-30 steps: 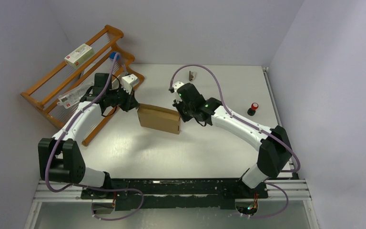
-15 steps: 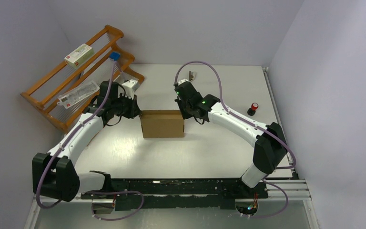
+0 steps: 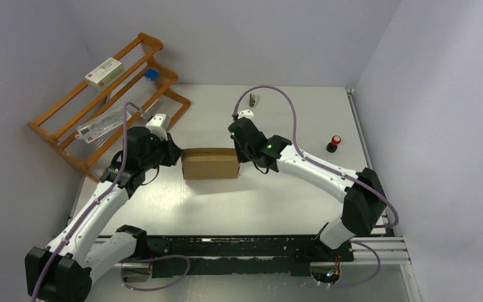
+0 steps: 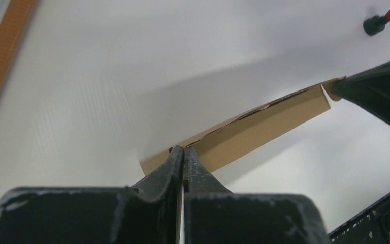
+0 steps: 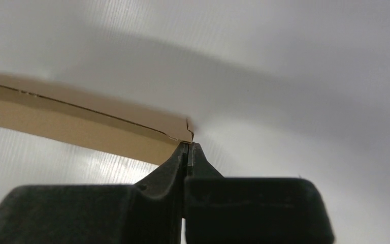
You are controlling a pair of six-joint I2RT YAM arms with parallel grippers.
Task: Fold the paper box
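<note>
The paper box (image 3: pixel 210 163) is a shallow brown cardboard box, folded up, at the middle of the table with its long side across the view. My left gripper (image 3: pixel 177 156) is shut, its tips against the box's left end. In the left wrist view the closed tips (image 4: pixel 184 150) touch the near corner of the box (image 4: pixel 264 122). My right gripper (image 3: pixel 239 154) is shut at the box's right end. In the right wrist view its tips (image 5: pixel 188 146) sit just under the box's corner (image 5: pixel 132 132). I cannot tell whether either gripper pinches any cardboard.
A wooden rack (image 3: pixel 56 123) stands at the back left, holding a white carton with red print (image 3: pixel 104 71), a blue item (image 3: pixel 151 73) and a clear packet (image 3: pixel 104 123). A red-capped black object (image 3: pixel 334 143) sits at the right; a small grey object (image 3: pixel 253 99) lies near the back.
The box has turned from skewed to square with the table's front edge. The left arm has swung towards the near side. Both grippers have stayed shut at the box's ends.
</note>
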